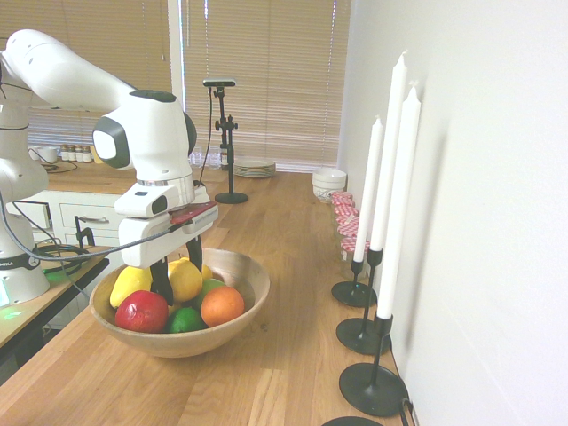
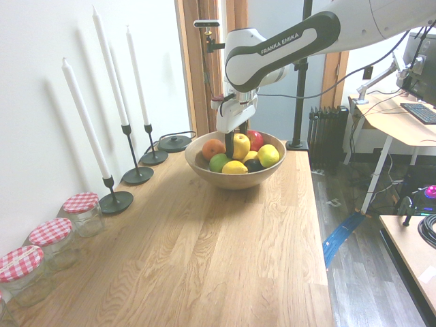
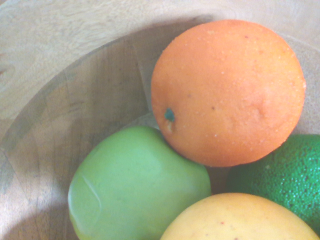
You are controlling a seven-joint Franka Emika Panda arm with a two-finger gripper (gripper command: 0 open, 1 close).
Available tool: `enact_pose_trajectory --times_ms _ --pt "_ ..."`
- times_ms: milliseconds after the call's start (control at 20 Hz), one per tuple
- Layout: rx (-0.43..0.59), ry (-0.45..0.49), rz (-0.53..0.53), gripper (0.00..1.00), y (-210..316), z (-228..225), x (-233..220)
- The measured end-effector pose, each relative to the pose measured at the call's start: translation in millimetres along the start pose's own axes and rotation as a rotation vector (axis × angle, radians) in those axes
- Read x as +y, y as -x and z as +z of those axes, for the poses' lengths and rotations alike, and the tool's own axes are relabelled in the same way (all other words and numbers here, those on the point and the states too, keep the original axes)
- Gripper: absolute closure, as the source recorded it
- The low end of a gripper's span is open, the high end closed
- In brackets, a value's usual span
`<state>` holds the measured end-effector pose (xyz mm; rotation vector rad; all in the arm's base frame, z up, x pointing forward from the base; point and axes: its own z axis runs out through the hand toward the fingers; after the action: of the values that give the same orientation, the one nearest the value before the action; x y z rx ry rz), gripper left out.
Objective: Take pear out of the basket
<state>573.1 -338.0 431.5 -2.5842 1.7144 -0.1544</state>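
Observation:
The wooden basket stands on the counter, filled with fruit. My gripper reaches straight down into it. Its dark fingers press on either side of the round yellow pear, which sits high in the middle of the pile. The wrist view shows the pear's top at the lower edge, with the basket wall behind.
Around the pear lie an orange, a green apple, a lime, a red apple and other yellow fruit. Tall candlesticks line the wall; jars stand further along.

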Motion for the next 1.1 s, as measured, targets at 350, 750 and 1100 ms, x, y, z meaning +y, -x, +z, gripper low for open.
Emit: enact_pose_trajectory --times_ms 350,750,1100 --pt "0.036 -0.062 -0.086 1.0 42.0 -62.8 -38.2" --pt "0.092 -0.134 -0.241 1.0 185.1 -151.2 -117.8" --pt "0.083 -0.093 -0.316 1.0 299.0 -97.3 -153.2"
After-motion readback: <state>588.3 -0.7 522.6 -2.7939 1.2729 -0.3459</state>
